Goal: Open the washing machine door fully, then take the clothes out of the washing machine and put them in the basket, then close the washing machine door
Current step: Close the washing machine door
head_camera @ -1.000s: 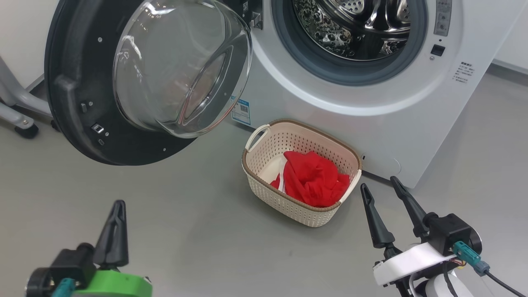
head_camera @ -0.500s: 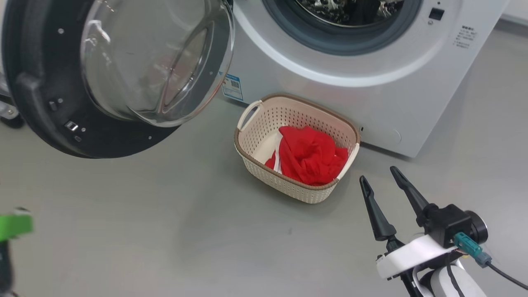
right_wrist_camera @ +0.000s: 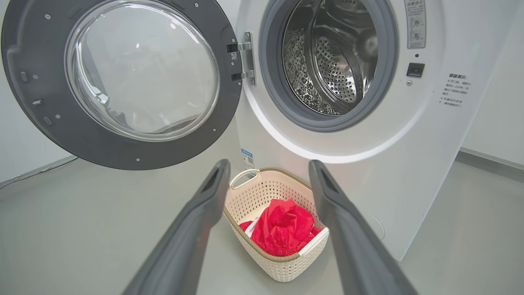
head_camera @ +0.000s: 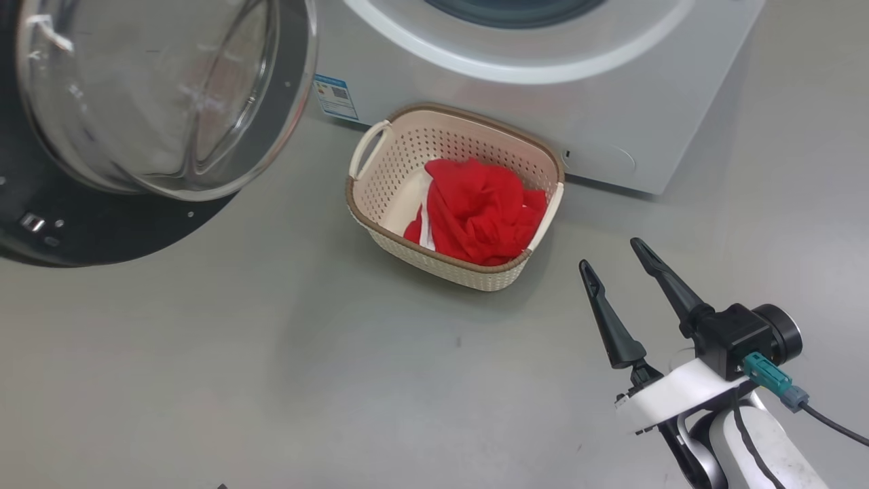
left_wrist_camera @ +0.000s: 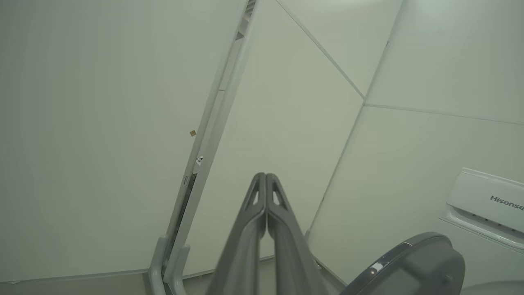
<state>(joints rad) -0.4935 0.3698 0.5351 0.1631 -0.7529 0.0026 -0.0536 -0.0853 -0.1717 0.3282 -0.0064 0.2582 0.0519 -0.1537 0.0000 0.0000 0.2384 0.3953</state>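
Note:
The washing machine door (head_camera: pixel 102 231) hangs wide open at the upper left, its glass bowl (head_camera: pixel 136 95) bulging toward me. The white washing machine (head_camera: pixel 543 88) stands behind the basket (head_camera: pixel 441 266), which sits on the floor against its front. Red clothes (head_camera: pixel 478 210) with white trim lie in the basket. My right gripper (head_camera: pixel 609 253) hovers open and empty just right of the basket. In the right wrist view the open door (right_wrist_camera: pixel 32 114), the steel drum (right_wrist_camera: pixel 331 61), the basket (right_wrist_camera: pixel 282 266) and the clothes (right_wrist_camera: pixel 282 229) show beyond my spread fingers (right_wrist_camera: pixel 204 205). My left gripper (left_wrist_camera: pixel 266 176) is shut, empty, pointing at a wall.
Grey floor (head_camera: pixel 271 373) spreads in front of the machine and the basket. A blue label (head_camera: pixel 335 98) marks the machine's lower front. In the left wrist view a grey metal frame (left_wrist_camera: pixel 163 262) stands by the white wall, with the door's outer edge (left_wrist_camera: pixel 409 266) at the bottom right.
The head camera has tilted down and turned, so the door, machine and basket slid up and left. My left gripper swung out of the head view to the left. The right gripper stays open.

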